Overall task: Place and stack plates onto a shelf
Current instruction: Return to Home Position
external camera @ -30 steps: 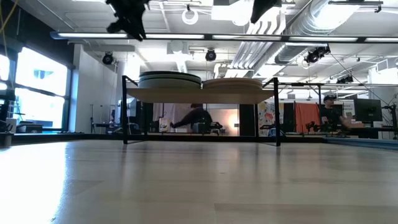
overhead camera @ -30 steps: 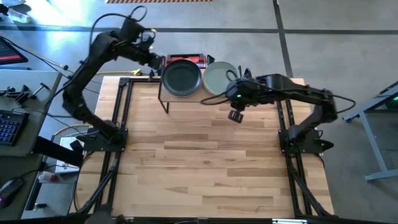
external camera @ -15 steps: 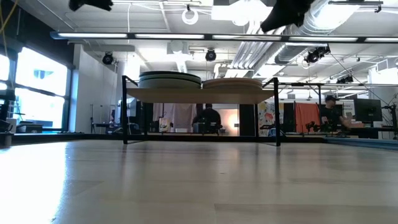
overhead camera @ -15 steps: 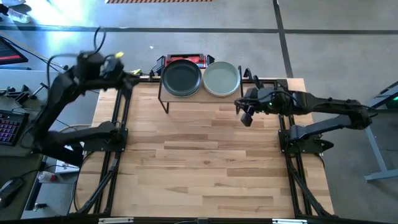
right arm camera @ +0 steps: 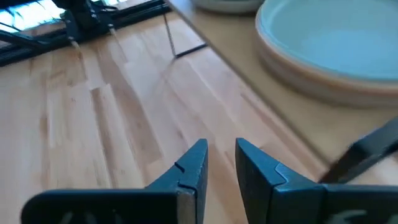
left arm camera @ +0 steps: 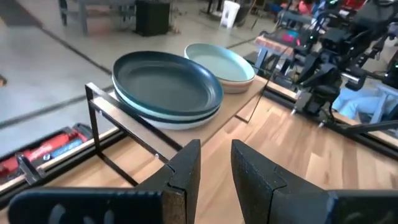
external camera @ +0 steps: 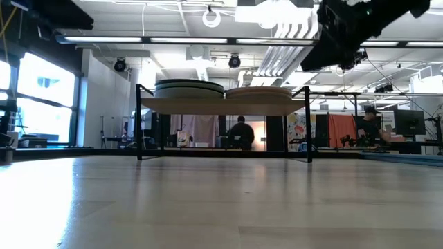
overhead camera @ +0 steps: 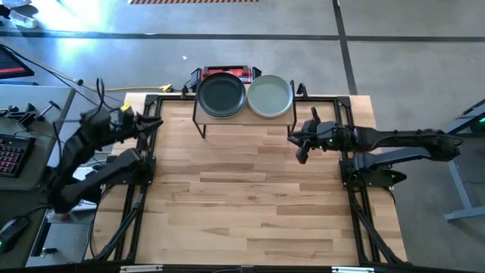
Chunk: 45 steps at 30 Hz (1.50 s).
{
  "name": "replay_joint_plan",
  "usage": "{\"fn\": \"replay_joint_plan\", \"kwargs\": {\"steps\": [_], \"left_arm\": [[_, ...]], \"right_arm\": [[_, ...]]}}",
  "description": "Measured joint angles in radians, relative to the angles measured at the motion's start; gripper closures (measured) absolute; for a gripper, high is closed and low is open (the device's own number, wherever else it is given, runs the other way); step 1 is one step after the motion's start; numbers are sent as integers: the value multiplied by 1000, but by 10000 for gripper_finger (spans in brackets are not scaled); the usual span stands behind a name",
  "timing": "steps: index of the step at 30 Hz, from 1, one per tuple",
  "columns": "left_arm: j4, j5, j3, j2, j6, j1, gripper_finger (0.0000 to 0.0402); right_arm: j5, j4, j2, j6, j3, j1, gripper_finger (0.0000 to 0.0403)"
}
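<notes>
Moved since earlier: both arms have drawn back from the shelf [external camera: 214, 106] toward their own sides of the table; the two stacks have not shifted
Left gripper: left gripper [overhead camera: 151, 123] hangs over the table's left edge, well apart from the shelf; in its wrist view the fingers [left arm camera: 186, 163] stand a little parted with nothing between them
Right gripper: right gripper [overhead camera: 301, 142] sits in front of the shelf's right end, clear of it; its fingers [right arm camera: 194, 163] are likewise slightly parted and empty
Dark stack: dark plate stack [overhead camera: 221, 93] rests on the shelf's left half, a dark blue-green plate on top and a paler rim showing beneath it
Pale stack: pale plate stack [overhead camera: 270, 96] rests on the right half, just beside the dark one, with a pale green plate over a peach rim
Count: how many plates lie in each stack cannot be told
Tabletop: no plate shows on the tabletop [overhead camera: 250, 197]
Done: by the look of it, all the placing and stacking is finished
Left: only settling the arms at rest seems to remain
</notes>
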<state>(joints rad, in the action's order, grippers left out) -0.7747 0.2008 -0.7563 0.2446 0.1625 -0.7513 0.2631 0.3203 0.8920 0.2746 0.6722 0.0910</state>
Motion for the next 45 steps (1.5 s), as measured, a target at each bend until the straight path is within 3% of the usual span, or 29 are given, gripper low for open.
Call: {"fn": "replay_joint_plan", "kwargs": {"steps": [5,12,22,32,39,45], "left_arm": [[85,5,158,-149,8,0,323],[178,31,240,-222,27,0,323],[376,79,394,-223,41,0,323],[456,118,561,-223,63,0,323],[552,112,662,-223,-3,0,323],[587,104,666,-216,-86,0,323]], "right_arm": [[-68,-145,-3,40,-98,0,339],[-82,-223,-3,38,-150,0,339],[-103,-232,-2,-40,-170,0,339],[-126,-361,-2,16,-306,0,339],[-129,-410,-2,-5,-387,0,339],[-156,-518,-3,-13,-474,0,339]]}}
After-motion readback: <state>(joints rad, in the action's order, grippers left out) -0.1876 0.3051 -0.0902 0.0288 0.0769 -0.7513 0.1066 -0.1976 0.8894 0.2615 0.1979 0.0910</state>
